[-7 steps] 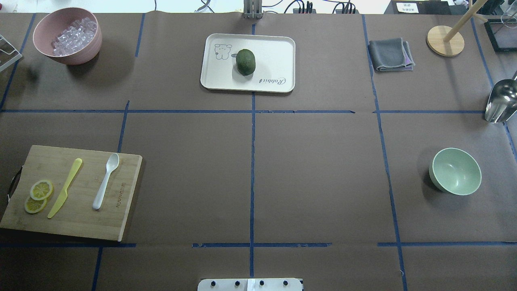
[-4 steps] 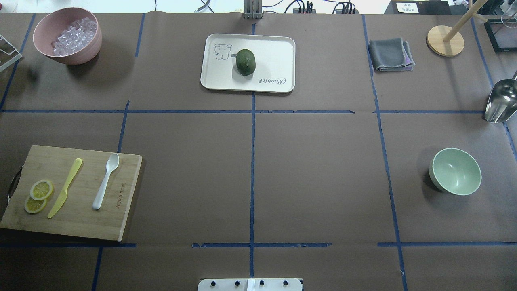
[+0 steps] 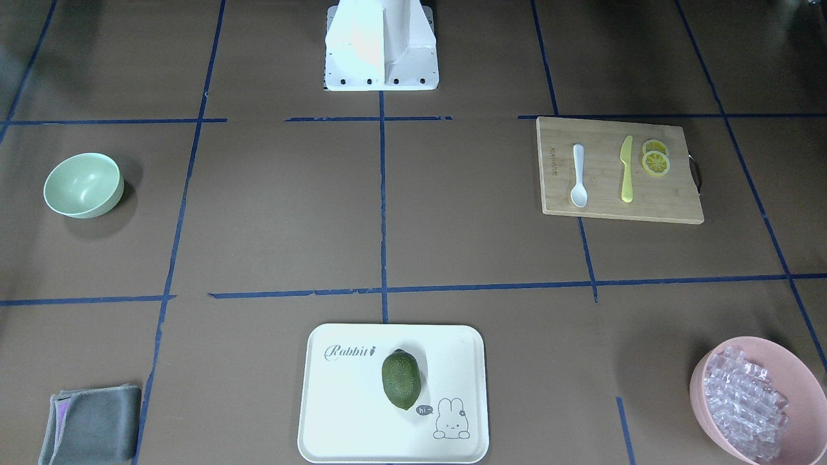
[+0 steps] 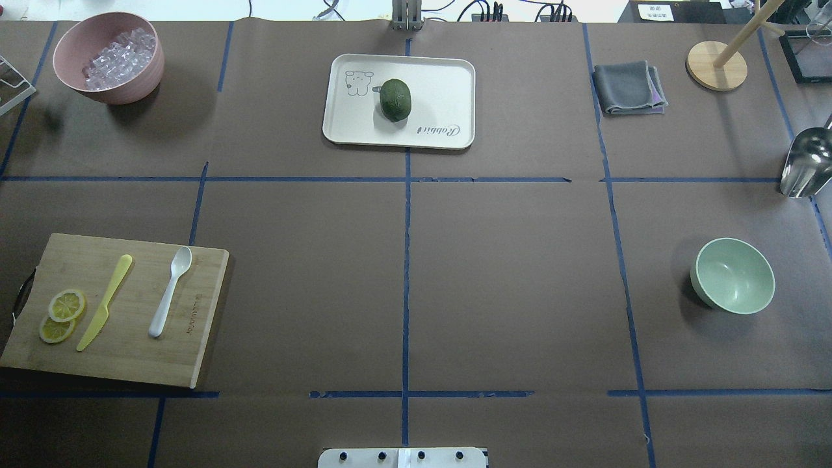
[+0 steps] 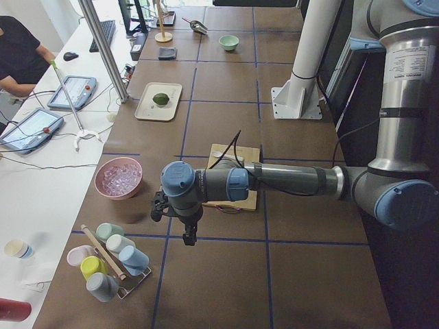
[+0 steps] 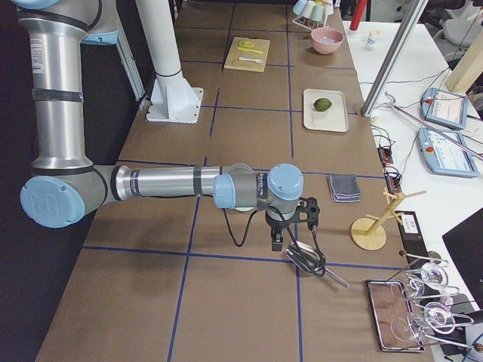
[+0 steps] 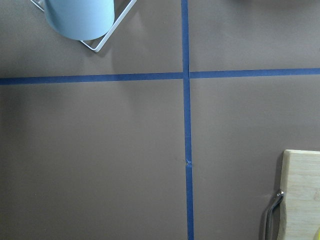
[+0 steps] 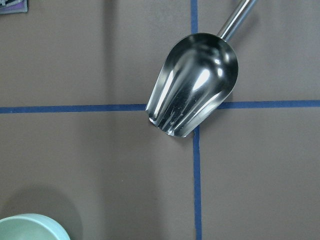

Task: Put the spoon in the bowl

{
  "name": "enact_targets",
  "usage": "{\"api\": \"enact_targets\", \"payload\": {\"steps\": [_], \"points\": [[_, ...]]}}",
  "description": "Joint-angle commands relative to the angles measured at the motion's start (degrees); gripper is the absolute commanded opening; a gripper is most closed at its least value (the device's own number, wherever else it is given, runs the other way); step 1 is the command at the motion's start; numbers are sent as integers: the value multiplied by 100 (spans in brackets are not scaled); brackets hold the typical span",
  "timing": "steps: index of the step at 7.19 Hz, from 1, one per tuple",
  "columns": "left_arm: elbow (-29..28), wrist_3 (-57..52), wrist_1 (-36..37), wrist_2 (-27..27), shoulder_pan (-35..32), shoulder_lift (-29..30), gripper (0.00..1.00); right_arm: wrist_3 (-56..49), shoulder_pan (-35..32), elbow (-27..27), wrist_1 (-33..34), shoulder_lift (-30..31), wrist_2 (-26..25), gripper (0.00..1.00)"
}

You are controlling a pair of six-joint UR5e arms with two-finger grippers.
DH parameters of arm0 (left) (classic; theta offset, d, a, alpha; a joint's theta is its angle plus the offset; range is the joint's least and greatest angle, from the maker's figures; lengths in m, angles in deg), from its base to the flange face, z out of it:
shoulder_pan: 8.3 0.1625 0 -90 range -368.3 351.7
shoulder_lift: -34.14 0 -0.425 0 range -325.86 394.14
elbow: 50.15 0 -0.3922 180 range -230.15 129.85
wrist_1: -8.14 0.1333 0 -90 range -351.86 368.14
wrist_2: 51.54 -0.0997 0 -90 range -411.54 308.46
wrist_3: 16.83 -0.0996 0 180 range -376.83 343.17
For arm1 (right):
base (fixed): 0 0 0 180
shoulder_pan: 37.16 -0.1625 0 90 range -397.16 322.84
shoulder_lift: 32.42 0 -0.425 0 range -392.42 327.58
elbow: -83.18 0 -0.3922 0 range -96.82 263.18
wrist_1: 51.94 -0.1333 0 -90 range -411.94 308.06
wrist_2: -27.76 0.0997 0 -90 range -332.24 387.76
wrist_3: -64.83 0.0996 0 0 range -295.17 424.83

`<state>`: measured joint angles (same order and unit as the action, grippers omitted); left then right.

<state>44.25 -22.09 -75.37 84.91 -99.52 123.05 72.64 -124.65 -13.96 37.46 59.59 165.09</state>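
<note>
The white spoon (image 4: 170,290) lies on the wooden cutting board (image 4: 136,357) at the near left, beside a yellow knife (image 4: 104,302); it also shows in the front view (image 3: 577,175). The mint-green bowl (image 4: 734,275) stands empty at the right, also in the front view (image 3: 83,185); its rim shows in the right wrist view (image 8: 30,227). The left gripper (image 5: 186,234) hangs over the table left of the board. The right gripper (image 6: 277,241) hangs near the bowl. I cannot tell whether either is open or shut.
A pink bowl of ice pieces (image 4: 109,57) stands far left. A white tray (image 4: 442,91) holds an avocado (image 4: 395,99). A grey cloth (image 4: 628,88), a wooden stand (image 4: 716,65) and a steel scoop (image 4: 806,162) are at the right. Lemon slices (image 4: 62,315) lie on the board.
</note>
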Motion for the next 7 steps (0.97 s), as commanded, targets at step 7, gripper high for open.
{"api": "enact_targets", "payload": {"steps": [7], "points": [[78, 34, 1, 4, -1, 4, 100, 4693, 3403, -325, -4175, 1407, -1530, 100]]}}
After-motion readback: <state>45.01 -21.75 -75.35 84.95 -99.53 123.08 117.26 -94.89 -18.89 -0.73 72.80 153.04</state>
